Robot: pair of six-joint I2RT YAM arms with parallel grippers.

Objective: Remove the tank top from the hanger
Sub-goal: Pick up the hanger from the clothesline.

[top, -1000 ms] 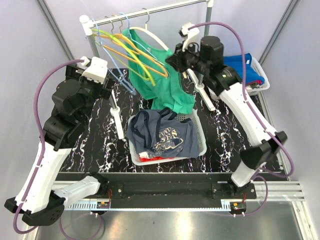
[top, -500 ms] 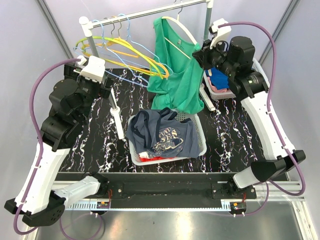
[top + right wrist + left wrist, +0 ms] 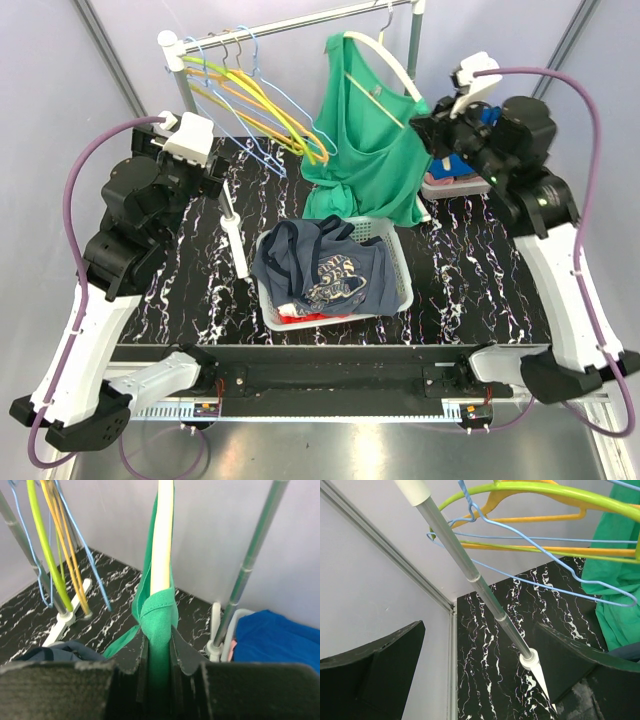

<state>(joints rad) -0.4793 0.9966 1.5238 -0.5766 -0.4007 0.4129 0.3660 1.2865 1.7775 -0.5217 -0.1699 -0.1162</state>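
The green tank top (image 3: 365,160) hangs on a cream hanger (image 3: 385,55) hooked near the right end of the rail (image 3: 290,25). My right gripper (image 3: 424,118) is shut on the top's right shoulder strap at the hanger's arm. The right wrist view shows the strap (image 3: 159,622) pinched between the jaws, with the cream hanger (image 3: 162,540) rising out of it. My left gripper (image 3: 212,178) is open and empty, near the rack's left post. In the left wrist view the gripper (image 3: 480,680) has its fingers spread wide, with the post (image 3: 485,592) between them.
Several empty yellow, green, orange and blue hangers (image 3: 250,100) hang at the rail's left. A white basket (image 3: 402,290) holding navy clothing (image 3: 325,265) sits in the middle of the black marbled table. A second basket with blue clothes (image 3: 455,175) stands behind my right arm.
My right gripper has moved right with the strap, and the tank top and its hanger have slid along the rail to the right end. The empty hangers swung back left. The left arm is still.
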